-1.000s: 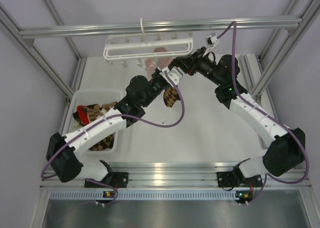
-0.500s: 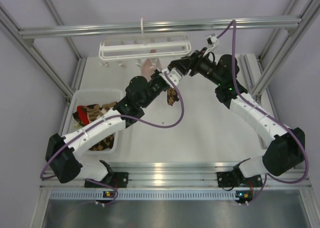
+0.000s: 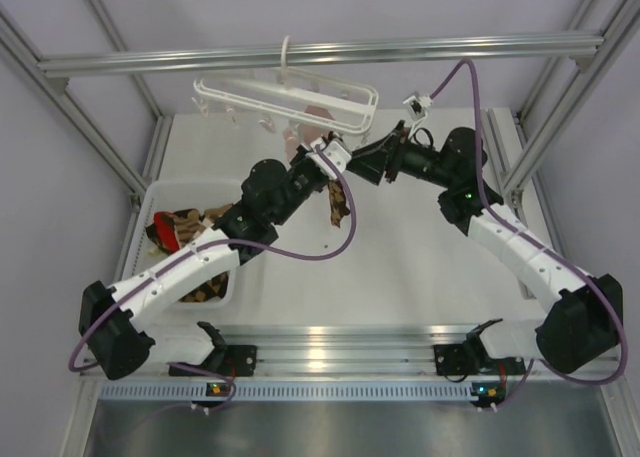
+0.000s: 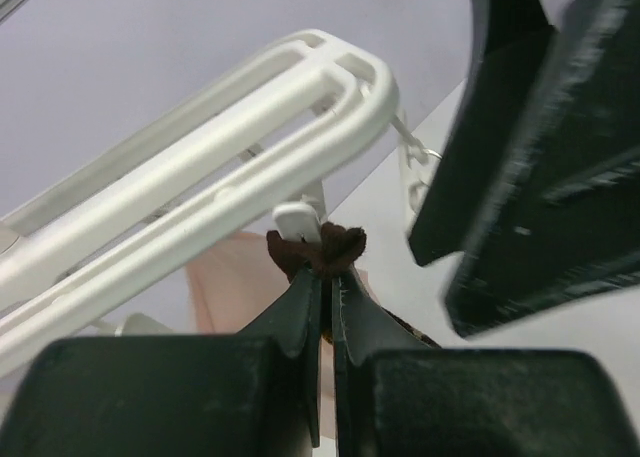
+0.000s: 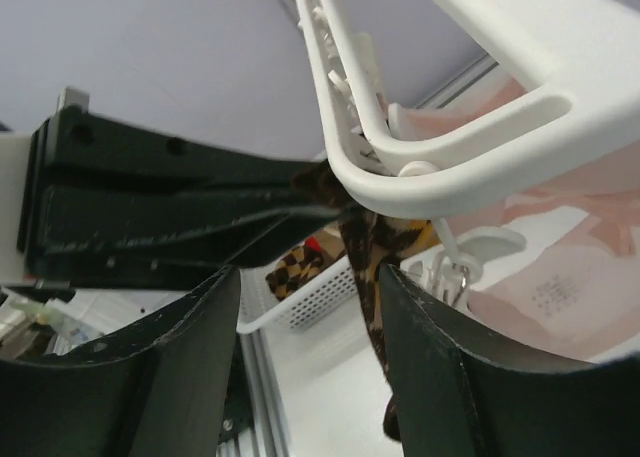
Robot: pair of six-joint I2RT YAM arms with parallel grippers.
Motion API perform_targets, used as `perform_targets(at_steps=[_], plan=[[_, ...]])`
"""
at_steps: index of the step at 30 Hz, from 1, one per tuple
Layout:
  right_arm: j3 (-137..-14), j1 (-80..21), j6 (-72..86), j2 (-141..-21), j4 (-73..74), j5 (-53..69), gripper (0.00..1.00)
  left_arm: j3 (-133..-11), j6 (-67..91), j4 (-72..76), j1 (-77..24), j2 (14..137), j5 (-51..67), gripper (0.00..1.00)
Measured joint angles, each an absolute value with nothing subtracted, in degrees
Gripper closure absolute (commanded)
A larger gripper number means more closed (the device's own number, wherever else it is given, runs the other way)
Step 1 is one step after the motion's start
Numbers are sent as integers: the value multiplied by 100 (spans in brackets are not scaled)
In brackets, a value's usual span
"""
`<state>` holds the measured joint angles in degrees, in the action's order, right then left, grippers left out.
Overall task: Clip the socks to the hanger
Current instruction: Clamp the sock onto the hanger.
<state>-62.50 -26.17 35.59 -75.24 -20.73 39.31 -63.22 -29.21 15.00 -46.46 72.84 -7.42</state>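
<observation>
The white hanger [image 3: 285, 89] now hangs more to the left than it did a second ago, and it sits crooked, with its right end swung toward the arms. The left claw [image 3: 330, 149] has gone down and to the left too. So the brown and orange sock [image 3: 338, 202] is now right under the hanger's right end and not out over the table. In the left claw's own camera, its two fingers are squeezed tight on the top edge of the sock. That little bunch of cloth sits just beside a small white clip [image 4: 297, 220] under the rail, and may be touching it. The rest of the sock dangles down below. I cannot tell if the clip has bitten the sock yet, but it does not look like it. The right claw [image 3: 357, 163] has also moved down and sits close beside the left one. In its own camera its fingers [image 5: 150, 377] are spread wide with the sock showing between them, and the end of the hanger is just in front. I think this means the sock has been brought to the clip. The next job may be for the right claw to pinch the clip open so the sock edge can go in. The hanger swings easily, so it may slip away when pushed. More socks [image 3: 175, 227] wait in the white basket [image 3: 195, 184] on the left.
</observation>
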Motion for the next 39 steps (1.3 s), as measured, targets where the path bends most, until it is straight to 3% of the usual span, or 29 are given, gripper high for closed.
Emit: perform_targets(at_steps=[15,39], plan=[[-5688,-1804,3151,-6145,-1100,4206,41,-5927,-2462,985,-4523,6482,-840,100],[-6466,-2530,3520,-7498,-2161,4193,41,-5721,-2241,193,-4449,6049,-64,100]])
